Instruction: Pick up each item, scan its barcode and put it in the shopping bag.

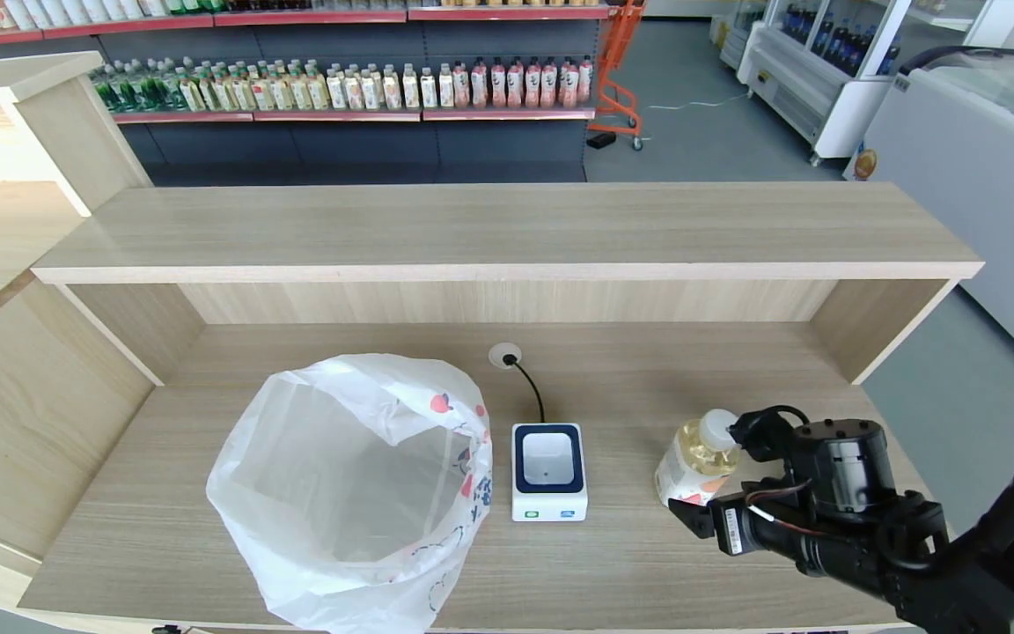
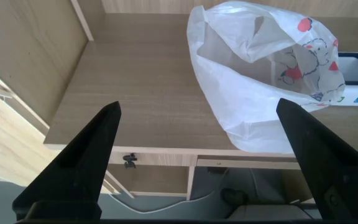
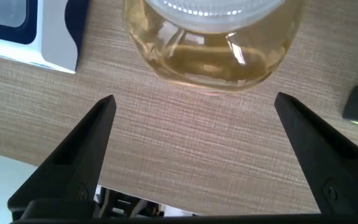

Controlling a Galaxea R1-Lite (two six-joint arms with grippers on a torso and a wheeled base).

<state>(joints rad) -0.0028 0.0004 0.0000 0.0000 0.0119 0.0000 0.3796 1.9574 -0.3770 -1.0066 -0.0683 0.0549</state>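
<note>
R claw (image 3: 194,155), spread wide, sits low over table (image 1: 613,563), just short of standing bottle (image 1: 699,460). Risk: a finger clips it, tipping it toward nearby scanner (image 1: 548,471). L claw (image 2: 197,168) also spread, near bag (image 1: 357,484); slack rim may collapse.

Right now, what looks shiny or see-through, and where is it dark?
Head view: the scanner window shines pale, and the shopping bag is milky and hides the counter behind it. Right wrist view: bright glints curl across the bottle and its yellow liquid. Left wrist view: the fingers of the left gripper are dark shapes against the lit counter.
</note>
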